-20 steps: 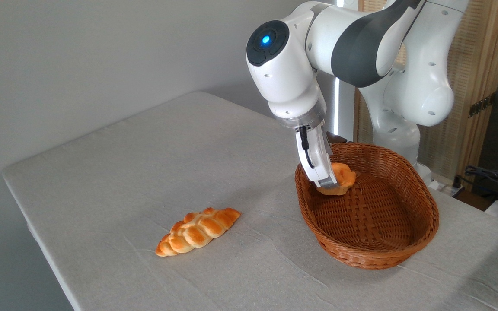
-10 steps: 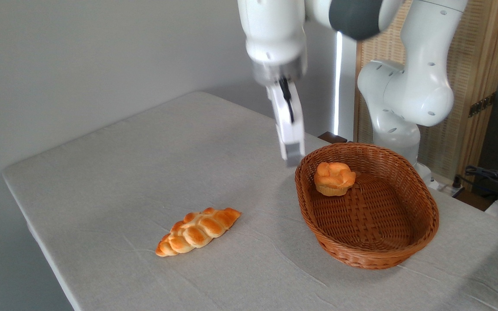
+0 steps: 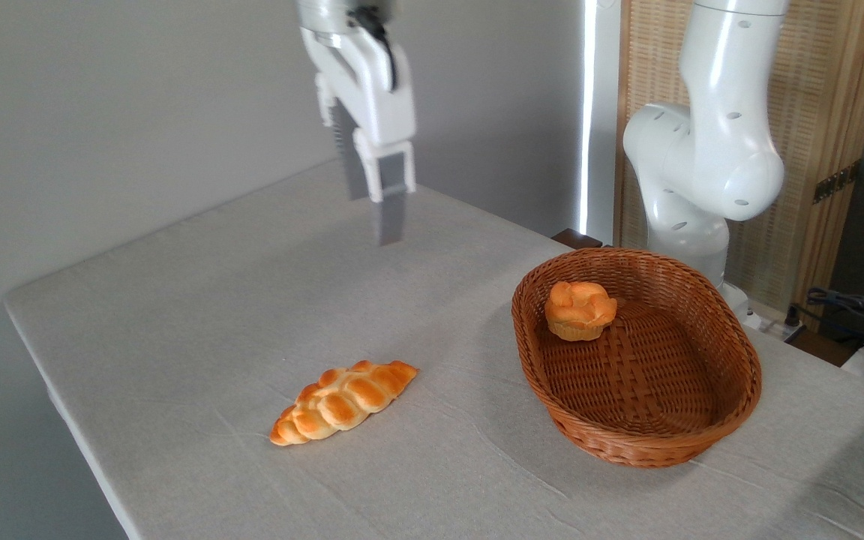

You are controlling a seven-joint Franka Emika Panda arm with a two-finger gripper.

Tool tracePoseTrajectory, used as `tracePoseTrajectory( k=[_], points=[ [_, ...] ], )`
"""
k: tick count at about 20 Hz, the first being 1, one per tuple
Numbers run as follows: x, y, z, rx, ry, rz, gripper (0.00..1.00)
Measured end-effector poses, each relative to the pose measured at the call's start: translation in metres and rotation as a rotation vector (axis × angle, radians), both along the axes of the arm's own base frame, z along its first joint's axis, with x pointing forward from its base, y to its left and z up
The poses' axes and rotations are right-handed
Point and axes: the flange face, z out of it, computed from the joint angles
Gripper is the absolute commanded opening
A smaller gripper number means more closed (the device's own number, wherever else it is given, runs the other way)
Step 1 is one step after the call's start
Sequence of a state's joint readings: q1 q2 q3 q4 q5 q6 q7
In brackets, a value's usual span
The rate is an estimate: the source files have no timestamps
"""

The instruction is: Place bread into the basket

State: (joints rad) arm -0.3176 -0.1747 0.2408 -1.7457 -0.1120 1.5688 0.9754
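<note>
One bread [image 3: 580, 310] inside the basket [image 3: 732, 416]; pincer [image 3: 373, 217] aloft, parted, empty-handed.

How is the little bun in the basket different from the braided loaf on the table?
The bun is small, round and muffin-shaped with a knotted top; the braided loaf is long, flat and tapered. The bun sits inside the basket near its far end; the loaf lies on the table. Both are golden-orange.

arm [image 3: 709, 142]: upper links run off the top edge | gripper [image 3: 373, 217]: wrist cut by the top edge, far finger half hidden behind the near one | table [image 3: 199, 300]: near corner runs off the bottom | cables [image 3: 852, 307]: tangled, cropped at right
</note>
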Motion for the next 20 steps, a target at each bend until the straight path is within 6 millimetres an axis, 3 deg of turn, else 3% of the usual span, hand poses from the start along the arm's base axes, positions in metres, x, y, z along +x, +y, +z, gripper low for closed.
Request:
tracePoseTrajectory(
  k=[4, 8, 12, 16, 20],
  points=[
    [0.025, -0.030, 0.006, 0.036, 0.003, 0.168, 1.00],
    [0.033, -0.057, -0.004, 0.114, 0.008, 0.207, 1.00],
    [0.039, -0.038, -0.007, 0.121, 0.015, 0.259, 1.00],
    [0.042, -0.011, 0.007, 0.113, -0.010, 0.288, 1.00],
    [0.042, -0.020, 0.007, 0.114, -0.014, 0.248, 1.00]
  ],
)
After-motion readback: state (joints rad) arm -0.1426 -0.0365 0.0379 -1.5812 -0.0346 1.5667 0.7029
